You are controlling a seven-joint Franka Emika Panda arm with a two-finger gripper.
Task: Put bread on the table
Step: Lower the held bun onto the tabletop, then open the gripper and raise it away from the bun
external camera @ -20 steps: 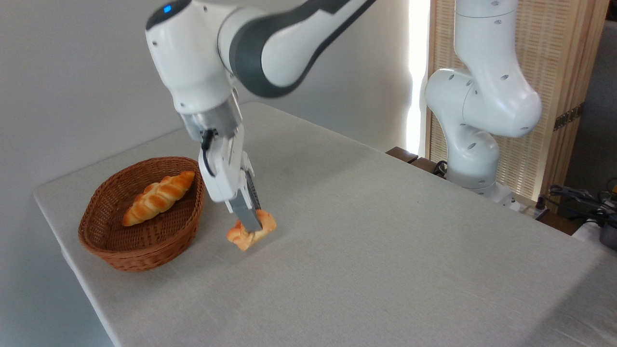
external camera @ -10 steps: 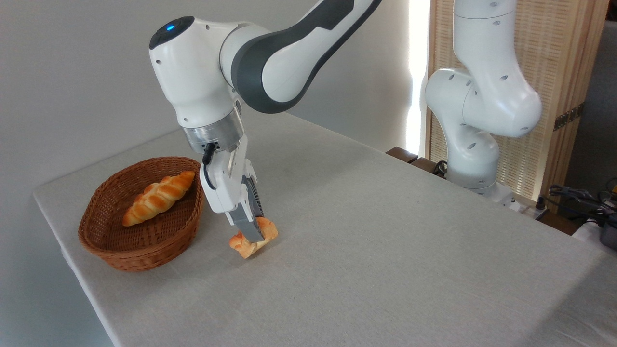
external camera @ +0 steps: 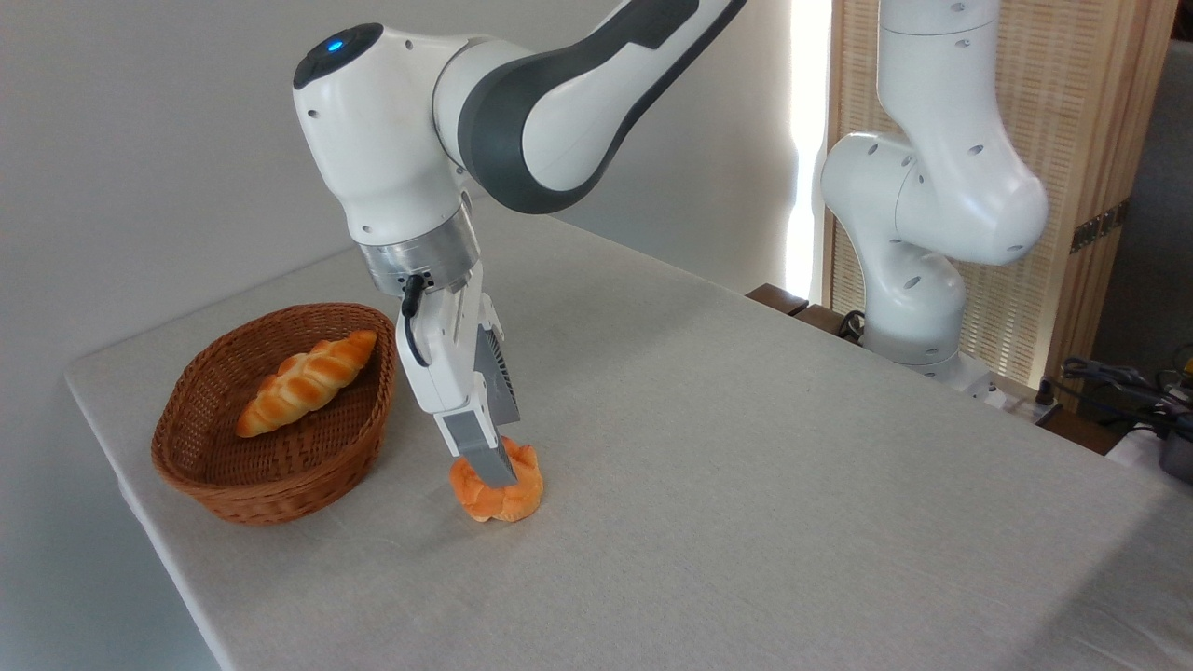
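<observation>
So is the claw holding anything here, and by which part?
The claw sits around the small round bun, its fingers at the top middle. The bun rests on the table; the claw is opening and no longer grips it.

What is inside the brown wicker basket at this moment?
Inside the wicker basket lies one long braided loaf, golden, resting diagonally. Nothing else shows there, though the near wall hides part of the basket floor.
</observation>
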